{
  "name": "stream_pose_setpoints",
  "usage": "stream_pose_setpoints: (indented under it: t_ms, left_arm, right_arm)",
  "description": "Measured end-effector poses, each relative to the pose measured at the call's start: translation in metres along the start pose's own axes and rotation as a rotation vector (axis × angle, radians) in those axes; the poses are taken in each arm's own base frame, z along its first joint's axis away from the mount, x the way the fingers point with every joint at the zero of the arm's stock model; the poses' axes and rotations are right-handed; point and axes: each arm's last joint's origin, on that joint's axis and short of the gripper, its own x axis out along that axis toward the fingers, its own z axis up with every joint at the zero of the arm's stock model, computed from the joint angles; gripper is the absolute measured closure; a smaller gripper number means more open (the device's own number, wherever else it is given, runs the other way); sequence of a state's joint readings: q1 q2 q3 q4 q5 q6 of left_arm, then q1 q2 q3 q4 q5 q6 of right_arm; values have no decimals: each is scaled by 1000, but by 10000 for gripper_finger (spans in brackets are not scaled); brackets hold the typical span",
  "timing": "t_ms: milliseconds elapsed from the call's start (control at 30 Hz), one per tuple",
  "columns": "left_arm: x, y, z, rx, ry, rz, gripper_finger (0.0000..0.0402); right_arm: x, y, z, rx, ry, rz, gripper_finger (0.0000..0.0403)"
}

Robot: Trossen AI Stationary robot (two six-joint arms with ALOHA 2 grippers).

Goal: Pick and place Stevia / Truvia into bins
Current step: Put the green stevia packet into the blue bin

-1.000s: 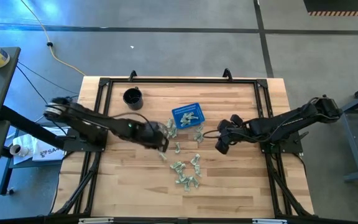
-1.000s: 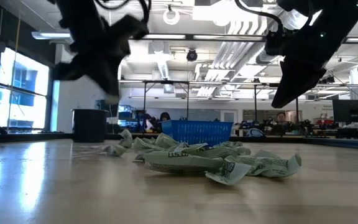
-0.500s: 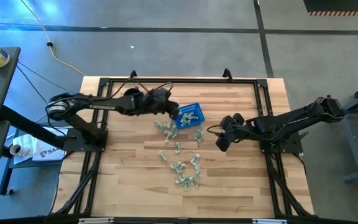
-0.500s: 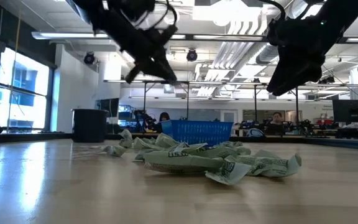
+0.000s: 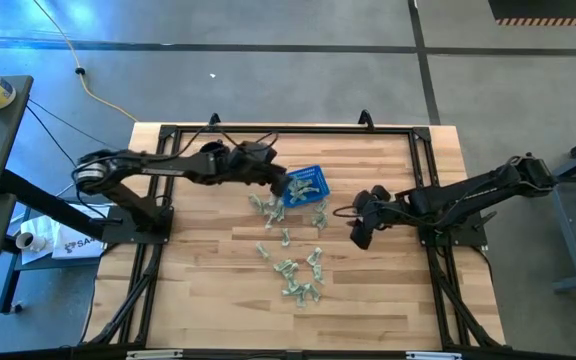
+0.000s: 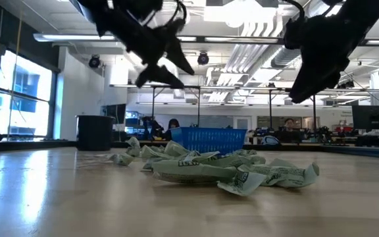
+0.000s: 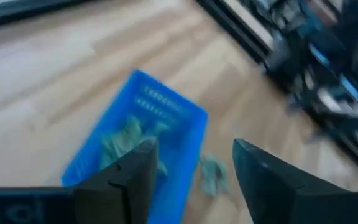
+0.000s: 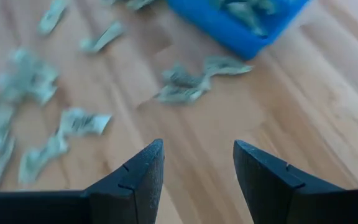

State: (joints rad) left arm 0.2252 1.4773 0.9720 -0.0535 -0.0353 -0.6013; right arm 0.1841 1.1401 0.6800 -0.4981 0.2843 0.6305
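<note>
The blue basket (image 5: 305, 186) stands on the wooden table a little beyond its middle, with a few green-and-white packets (image 7: 126, 137) lying in it. Many more packets (image 5: 303, 278) lie scattered and heaped on the table nearer the front. My left gripper (image 5: 280, 182) hovers open just over the basket's left side, with nothing between its fingers (image 7: 135, 168). To the right of the packets, my right gripper (image 5: 358, 238) hangs open and empty above bare wood. Loose packets (image 8: 185, 87) and a corner of the basket (image 8: 241, 37) lie ahead of it.
A black round cup (image 5: 214, 157) stands at the far left of the table, left of the basket. A black metal frame (image 5: 158, 200) runs along the table's edges. Bare wood lies left of the packets and along the near edge.
My left gripper has risen from the packets near the table's middle and gone toward the far edge, to the basket. There it has opened above the basket. The right arm has kept nearly still.
</note>
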Motion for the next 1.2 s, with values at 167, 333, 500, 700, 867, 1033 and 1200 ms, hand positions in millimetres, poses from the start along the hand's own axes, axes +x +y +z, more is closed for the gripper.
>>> stream_pose_setpoints:
  t_ms: [167,333,500,700,867,1033,1200]
  left_arm:
    - [-30,-22,-19,82,113,-16,157]
    - [-52,-43,-46,75,199,27,178]
    - [-69,-66,-69,9,180,49,200]
    - [-83,-88,-92,-82,160,30,216]
    - [-92,-98,-105,-128,129,29,220]
    - [-97,-103,-112,-134,122,18,220]
    - [-97,-102,-112,-130,109,30,220]
  right_arm:
    - [12,10,2,-265,22,126,219]
    - [42,28,6,-446,-8,271,219]
    - [75,38,-2,-548,37,357,219]
    - [101,52,1,-717,58,395,219]
    - [116,65,12,-827,58,394,219]
    - [130,67,9,-910,174,382,219]
    - [138,65,6,-905,248,347,234]
